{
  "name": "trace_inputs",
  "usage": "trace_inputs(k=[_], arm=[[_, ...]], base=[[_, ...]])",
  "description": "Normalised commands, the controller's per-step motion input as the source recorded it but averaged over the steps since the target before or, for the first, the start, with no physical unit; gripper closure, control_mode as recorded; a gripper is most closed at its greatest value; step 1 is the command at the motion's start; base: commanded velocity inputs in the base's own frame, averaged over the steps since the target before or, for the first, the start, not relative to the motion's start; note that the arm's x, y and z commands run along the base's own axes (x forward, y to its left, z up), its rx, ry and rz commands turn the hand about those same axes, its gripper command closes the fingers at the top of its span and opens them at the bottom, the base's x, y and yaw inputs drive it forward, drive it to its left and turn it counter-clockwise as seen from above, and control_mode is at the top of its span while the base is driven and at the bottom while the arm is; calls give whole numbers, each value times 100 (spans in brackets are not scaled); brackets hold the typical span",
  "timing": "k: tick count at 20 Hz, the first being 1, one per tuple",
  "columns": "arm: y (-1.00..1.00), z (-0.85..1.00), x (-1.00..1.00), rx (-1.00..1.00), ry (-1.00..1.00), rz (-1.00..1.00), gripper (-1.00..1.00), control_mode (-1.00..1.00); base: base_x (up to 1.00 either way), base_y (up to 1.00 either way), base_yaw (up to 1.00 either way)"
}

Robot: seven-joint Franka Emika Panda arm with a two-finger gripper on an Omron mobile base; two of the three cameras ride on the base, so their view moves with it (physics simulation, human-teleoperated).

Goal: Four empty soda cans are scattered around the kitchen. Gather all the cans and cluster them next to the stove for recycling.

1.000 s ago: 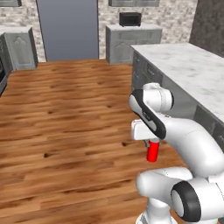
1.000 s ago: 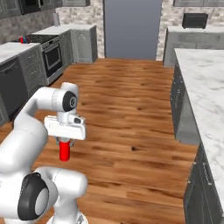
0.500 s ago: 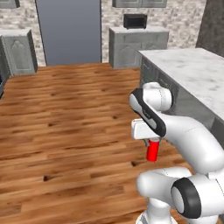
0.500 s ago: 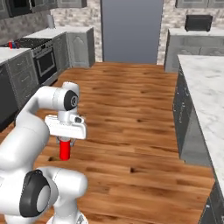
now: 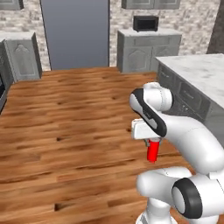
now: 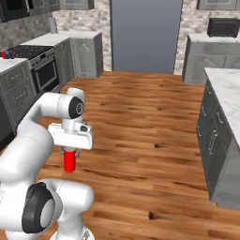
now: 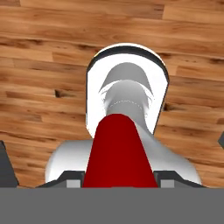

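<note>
The two-finger gripper [image 6: 69, 151] is closed on the small red metal soda can [image 6: 70, 161], which hangs upright just below the hand, above the wood floor [image 6: 140, 122]. Expect an empty can: light, thin-walled, easily dented, smooth and likely slippery. Grip its upper sidewall gently. It appears as a plain, uniformly red cylinder.

one red soda can [image 5: 153, 151], one stove [image 6: 39, 61], one microwave [image 5: 145, 23]

A black box microwave [image 5: 145, 23] sits on a grey cabinet [image 5: 148, 50], beside a tall grey fridge door [image 5: 74, 35]
</note>
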Motion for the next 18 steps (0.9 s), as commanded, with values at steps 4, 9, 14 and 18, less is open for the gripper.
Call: trace_inputs(k=[4, 9, 14, 18], arm=[[0, 0, 0, 0, 0, 0, 100, 100], [0, 0, 0, 0, 0, 0, 100, 100], [0, 0, 0, 0, 0, 0, 100, 100], [0, 0, 0, 0, 0, 0, 100, 100]], base=[[86, 56, 7], [88, 36, 13], [90, 11, 24], [84, 2, 32]])
